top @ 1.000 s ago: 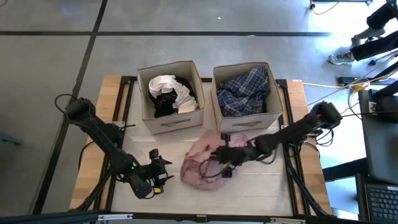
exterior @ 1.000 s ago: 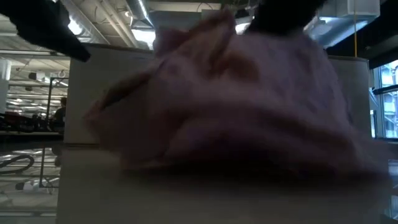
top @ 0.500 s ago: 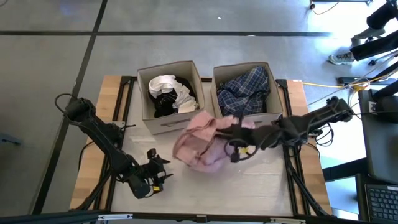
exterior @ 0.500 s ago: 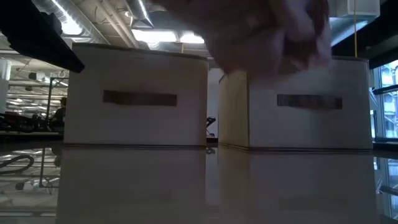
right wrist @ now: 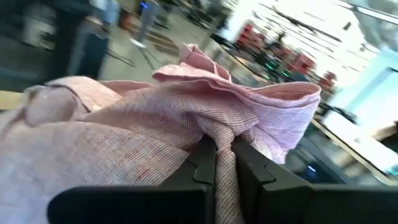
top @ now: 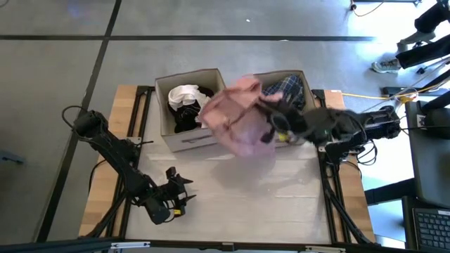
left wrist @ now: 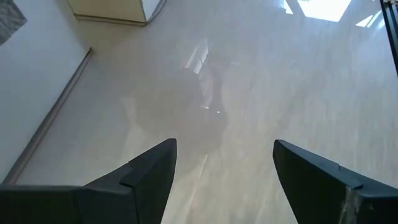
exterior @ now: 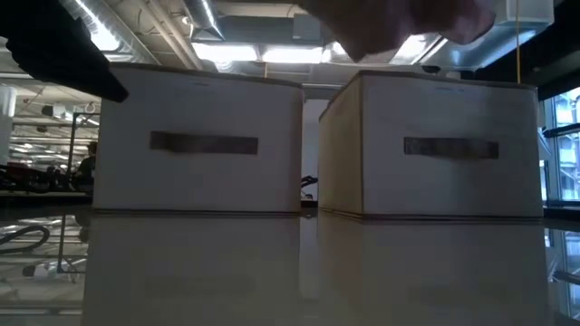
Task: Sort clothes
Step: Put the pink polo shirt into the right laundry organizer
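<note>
Right jaws are clamped on the pink garment (top: 238,116), held aloft over the gap between the 2 boxes (top: 188,137); left jaws gape idle above the bare tabletop (top: 232,204). Step: carrying. Next, I judge, choose 1 box, move over it, release.

Two beige fabric boxes, the left box (exterior: 204,145) and the right box (exterior: 444,145), are seen side by side on the glossy table (exterior: 290,272), while a blurry pink garment (exterior: 399,27) is held above the right one.
</note>
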{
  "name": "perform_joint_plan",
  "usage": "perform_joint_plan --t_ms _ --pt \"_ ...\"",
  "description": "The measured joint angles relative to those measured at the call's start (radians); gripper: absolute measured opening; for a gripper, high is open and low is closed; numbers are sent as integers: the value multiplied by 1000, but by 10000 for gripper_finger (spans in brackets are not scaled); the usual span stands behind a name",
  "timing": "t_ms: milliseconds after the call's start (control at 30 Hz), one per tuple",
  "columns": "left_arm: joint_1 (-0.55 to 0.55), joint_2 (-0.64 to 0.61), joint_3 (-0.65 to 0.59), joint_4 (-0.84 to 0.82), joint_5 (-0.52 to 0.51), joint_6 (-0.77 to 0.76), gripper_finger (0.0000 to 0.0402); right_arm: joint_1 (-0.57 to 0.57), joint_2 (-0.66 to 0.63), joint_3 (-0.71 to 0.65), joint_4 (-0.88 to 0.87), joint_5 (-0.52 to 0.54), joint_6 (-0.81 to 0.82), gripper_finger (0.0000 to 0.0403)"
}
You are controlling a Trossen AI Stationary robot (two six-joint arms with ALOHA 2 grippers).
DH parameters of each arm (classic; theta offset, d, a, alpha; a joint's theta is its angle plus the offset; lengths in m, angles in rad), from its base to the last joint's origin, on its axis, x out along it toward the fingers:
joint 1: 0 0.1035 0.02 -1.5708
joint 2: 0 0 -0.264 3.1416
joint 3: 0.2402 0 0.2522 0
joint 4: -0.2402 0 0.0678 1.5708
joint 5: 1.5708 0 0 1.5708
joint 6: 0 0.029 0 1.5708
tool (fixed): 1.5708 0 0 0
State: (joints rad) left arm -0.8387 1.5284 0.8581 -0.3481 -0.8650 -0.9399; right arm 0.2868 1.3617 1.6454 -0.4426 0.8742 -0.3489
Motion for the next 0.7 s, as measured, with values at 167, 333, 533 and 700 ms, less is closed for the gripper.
perform_joint_plan --t_ms 167,333,533,700 --pt "0 0 0 -1 0 -25 257 -154 -3 19 -82 18 -1 27" --pt "0 0 0 -2 0 -22 257 -298 -4 10 -207 48 27 28" --pt "0 0 0 -4 0 -3 257 -440 -4 -62 -317 45 81 28" --pt "0 0 0 -5 -3 6 257 -540 -4 -184 -332 -96 152 28"
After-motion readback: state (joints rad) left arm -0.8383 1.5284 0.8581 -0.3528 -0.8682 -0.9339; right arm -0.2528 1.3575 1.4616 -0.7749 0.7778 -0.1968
